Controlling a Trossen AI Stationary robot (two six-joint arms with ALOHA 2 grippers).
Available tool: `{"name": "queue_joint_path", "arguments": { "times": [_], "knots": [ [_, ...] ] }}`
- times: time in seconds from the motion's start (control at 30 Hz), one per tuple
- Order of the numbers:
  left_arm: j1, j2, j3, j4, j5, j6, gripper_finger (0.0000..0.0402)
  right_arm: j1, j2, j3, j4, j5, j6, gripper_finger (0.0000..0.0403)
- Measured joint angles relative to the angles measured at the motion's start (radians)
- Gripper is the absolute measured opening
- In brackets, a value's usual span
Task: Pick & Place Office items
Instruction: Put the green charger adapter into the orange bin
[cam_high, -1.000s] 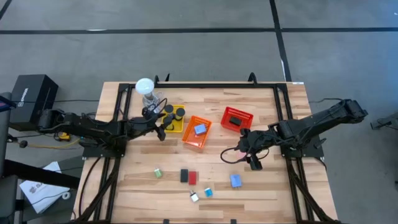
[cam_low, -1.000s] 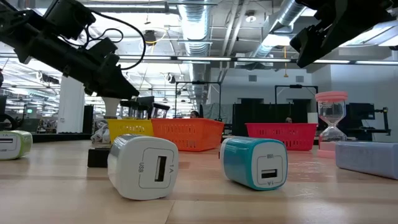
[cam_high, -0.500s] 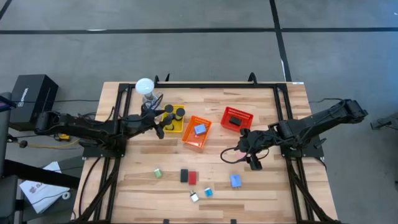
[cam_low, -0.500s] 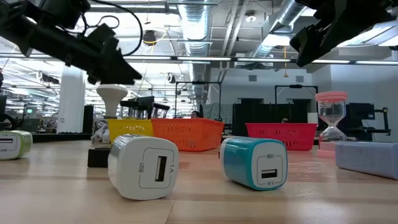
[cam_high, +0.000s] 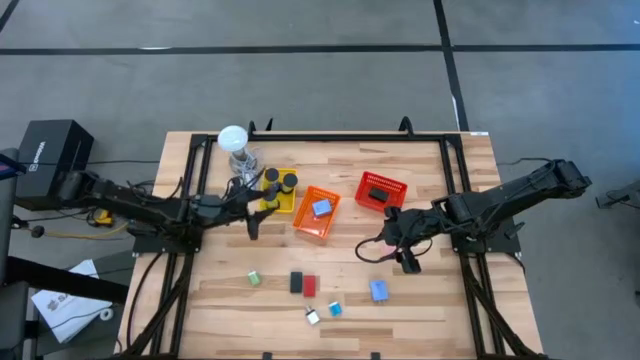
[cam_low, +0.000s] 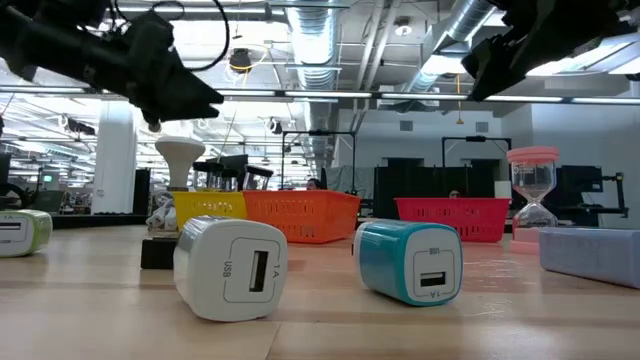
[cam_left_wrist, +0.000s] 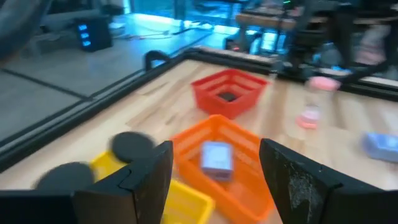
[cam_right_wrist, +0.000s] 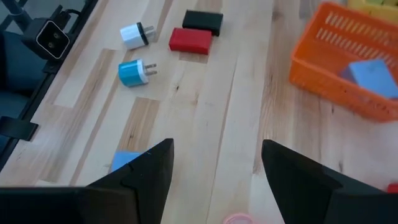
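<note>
Several office items (cam_high: 321, 208) binned already, six loose toward six o'clock on counter (cam_high: 430, 300), left pincer (cam_left_wrist: 214, 168) and right pincer (cam_right_wrist: 214, 165) both spread, empty.

You see a desk (cam_high: 420, 300) of pale, matt planked wood, an orange basket (cam_right_wrist: 348, 81) and a red basket (cam_left_wrist: 227, 93) of plastic mesh, glossy smooth plastic on the white charger (cam_low: 228, 268) and teal charger (cam_low: 410, 262), and matt black gripper fingers (cam_right_wrist: 140, 171).
</note>
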Motion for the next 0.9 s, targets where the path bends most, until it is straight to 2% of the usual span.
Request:
{"name": "queue_joint_path", "arguments": {
  "times": [0.1, 0.23, 0.3, 0.4, 0.5, 0.6, 0.7, 0.9],
  "knots": [
    [-0.075, 0.002, 0.038, -0.009, -0.001, 0.041, 0.0232, 0.000, 0.000, 0.000, 0.026, 0.000, -0.025, 0.0235],
    [-0.188, 0.046, 0.127, -0.023, 0.012, 0.177, 0.0232, 0.000, 0.000, 0.000, 0.040, 0.000, -0.030, 0.0235],
    [-0.235, 0.086, 0.174, -0.019, 0.069, 0.244, 0.0232, 0.000, 0.000, 0.000, 0.041, 0.000, -0.031, 0.0235],
    [-0.288, 0.162, 0.234, -0.087, 0.150, 0.267, 0.0232, 0.000, 0.000, 0.000, 0.041, 0.000, -0.031, 0.0235],
    [-0.319, 0.250, 0.301, -0.238, 0.174, 0.242, 0.0232, 0.000, 0.000, 0.000, 0.042, 0.000, -0.031, 0.0235],
    [-0.325, 0.326, 0.390, -0.485, 0.198, 0.179, 0.0232, 0.000, 0.000, 0.000, 0.042, 0.000, -0.031, 0.0235],
    [-0.323, 0.394, 0.481, -0.716, 0.300, 0.103, 0.0232, 0.000, 0.000, 0.000, 0.044, 0.000, -0.031, 0.0235],
    [-0.341, 0.487, 0.530, -0.836, 0.499, 0.063, 0.0213, 0.000, 0.000, 0.000, 0.047, 0.000, -0.033, 0.0235]
  ]
}}
